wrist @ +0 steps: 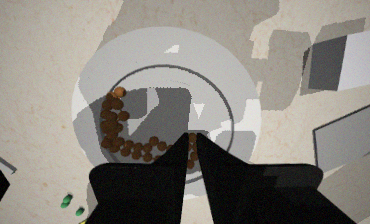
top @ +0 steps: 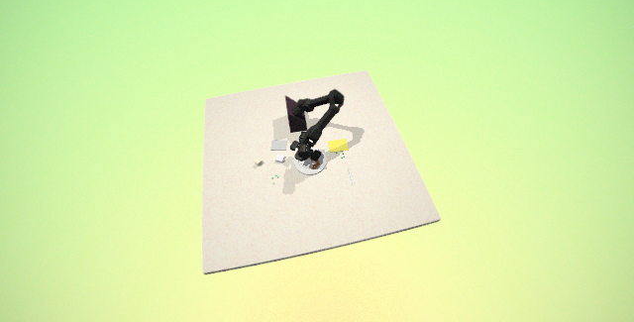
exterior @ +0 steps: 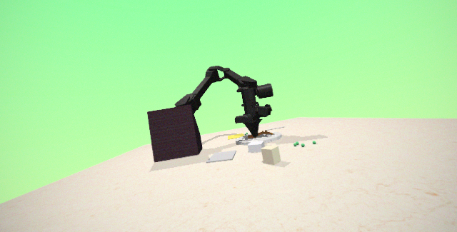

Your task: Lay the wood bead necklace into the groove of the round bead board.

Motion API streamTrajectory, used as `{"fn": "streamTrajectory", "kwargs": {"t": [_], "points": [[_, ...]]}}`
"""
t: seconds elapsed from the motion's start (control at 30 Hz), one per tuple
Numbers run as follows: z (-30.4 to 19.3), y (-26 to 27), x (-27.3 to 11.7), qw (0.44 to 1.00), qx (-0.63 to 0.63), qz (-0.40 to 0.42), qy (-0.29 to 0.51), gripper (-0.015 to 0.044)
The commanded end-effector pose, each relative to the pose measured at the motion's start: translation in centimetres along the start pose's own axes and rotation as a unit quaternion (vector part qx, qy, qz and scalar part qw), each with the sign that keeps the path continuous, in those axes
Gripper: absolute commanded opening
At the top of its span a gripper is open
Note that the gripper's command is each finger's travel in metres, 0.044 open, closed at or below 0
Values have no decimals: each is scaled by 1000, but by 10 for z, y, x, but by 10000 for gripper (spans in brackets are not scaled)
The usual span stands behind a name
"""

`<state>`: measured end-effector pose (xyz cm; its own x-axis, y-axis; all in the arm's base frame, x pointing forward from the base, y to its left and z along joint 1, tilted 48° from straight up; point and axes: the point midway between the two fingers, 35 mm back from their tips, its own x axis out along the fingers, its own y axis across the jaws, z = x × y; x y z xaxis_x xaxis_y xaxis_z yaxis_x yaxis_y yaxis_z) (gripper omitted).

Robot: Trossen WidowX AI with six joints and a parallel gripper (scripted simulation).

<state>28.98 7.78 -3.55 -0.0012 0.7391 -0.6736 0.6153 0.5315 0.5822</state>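
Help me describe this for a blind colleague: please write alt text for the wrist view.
A brown wood bead necklace lies bunched in a rough L on a round, pale board. The black tool reaches in from below, beads showing between its fingertips; whether they are gripped is unclear.
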Motion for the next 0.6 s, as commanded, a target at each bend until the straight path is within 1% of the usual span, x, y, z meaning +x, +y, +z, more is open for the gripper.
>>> {"fn": "streamTrajectory", "kwargs": {"t": [0.0,0.57], "points": [[0,0,0,1000,0,0,0,0],[0,0,-4,1000,2,1,0,0]]}}
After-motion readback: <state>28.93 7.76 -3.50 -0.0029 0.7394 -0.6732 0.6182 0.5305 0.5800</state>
